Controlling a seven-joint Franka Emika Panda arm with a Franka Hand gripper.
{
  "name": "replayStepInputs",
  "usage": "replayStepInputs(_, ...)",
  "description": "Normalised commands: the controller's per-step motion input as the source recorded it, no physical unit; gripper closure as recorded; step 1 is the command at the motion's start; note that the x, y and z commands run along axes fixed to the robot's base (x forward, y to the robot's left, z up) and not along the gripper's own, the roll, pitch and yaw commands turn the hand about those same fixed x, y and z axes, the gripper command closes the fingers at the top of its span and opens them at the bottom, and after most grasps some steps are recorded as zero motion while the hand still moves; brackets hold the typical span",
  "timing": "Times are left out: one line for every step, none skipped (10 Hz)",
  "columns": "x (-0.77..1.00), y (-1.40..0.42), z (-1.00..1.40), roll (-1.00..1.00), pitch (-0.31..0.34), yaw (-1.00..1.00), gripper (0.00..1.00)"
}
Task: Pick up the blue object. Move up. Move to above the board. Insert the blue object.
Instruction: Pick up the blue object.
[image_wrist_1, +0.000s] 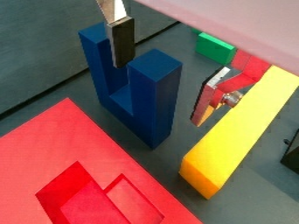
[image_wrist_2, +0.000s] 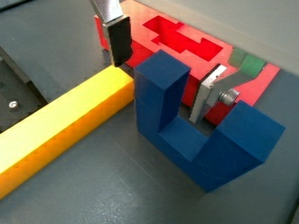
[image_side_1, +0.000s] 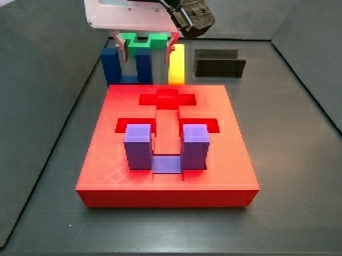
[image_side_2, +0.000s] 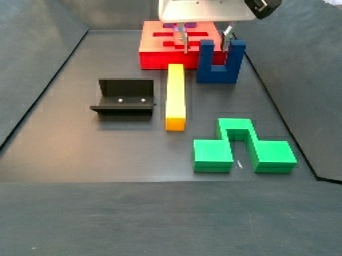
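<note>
The blue object (image_wrist_1: 149, 96) is a dark blue U-shaped block standing prongs up on the dark floor, between the board and the yellow bar. It shows in both wrist views (image_wrist_2: 176, 114) and both side views (image_side_1: 124, 65) (image_side_2: 221, 62). My gripper (image_wrist_1: 160, 90) (image_wrist_2: 156, 90) is low over it and open. One finger (image_wrist_1: 121, 44) is in the slot between the prongs, the other finger (image_wrist_1: 211, 96) is outside, next to the yellow bar, so one prong stands between them with small gaps. The red board (image_side_1: 167, 165) (image_side_2: 160, 48) (image_wrist_1: 70, 149) lies flat beside the block.
A purple U-shaped block (image_side_1: 167, 148) sits in the board. A long yellow bar (image_side_2: 175, 95) (image_wrist_1: 239, 131) lies close beside the blue object. A green block (image_side_2: 241, 150) (image_side_1: 150, 42) lies beyond it. The dark fixture (image_side_2: 123, 98) (image_side_1: 218, 65) stands past the bar.
</note>
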Motion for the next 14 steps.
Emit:
replayStepInputs(0.0, 0.0, -0.14, 0.0, 0.0, -0.01, 0.0)
replayStepInputs(0.0, 0.0, -0.15, 0.0, 0.0, -0.02, 0.0)
replayStepInputs(0.0, 0.0, -0.16, 0.0, 0.0, -0.02, 0.0)
replayStepInputs(0.0, 0.0, -0.15, 0.0, 0.0, -0.01, 0.0)
replayStepInputs(0.0, 0.0, -0.11, 0.0, 0.0, -0.03, 0.0)
replayStepInputs(0.0, 0.0, 0.0, 0.0, 0.004, 0.0, 0.0)
replayStepInputs(0.0, 0.0, 0.0, 0.0, 0.0, 0.0, 0.0)
replayStepInputs(0.0, 0.0, 0.0, 0.0, 0.0, 0.0, 1.0)
replayStepInputs(0.0, 0.0, 0.0, 0.0, 0.0, 0.0, 1.0)
replayStepInputs(0.0, 0.0, 0.0, 0.0, 0.0, 0.0, 1.0)
replayStepInputs(0.0, 0.0, 0.0, 0.0, 0.0, 0.0, 1.0)
replayStepInputs(0.0, 0.0, 0.0, 0.0, 0.0, 0.0, 1.0)
replayStepInputs(0.0, 0.0, 0.0, 0.0, 0.0, 0.0, 1.0)
replayStepInputs(0.0, 0.0, 0.0, 0.0, 0.0, 0.0, 1.0)
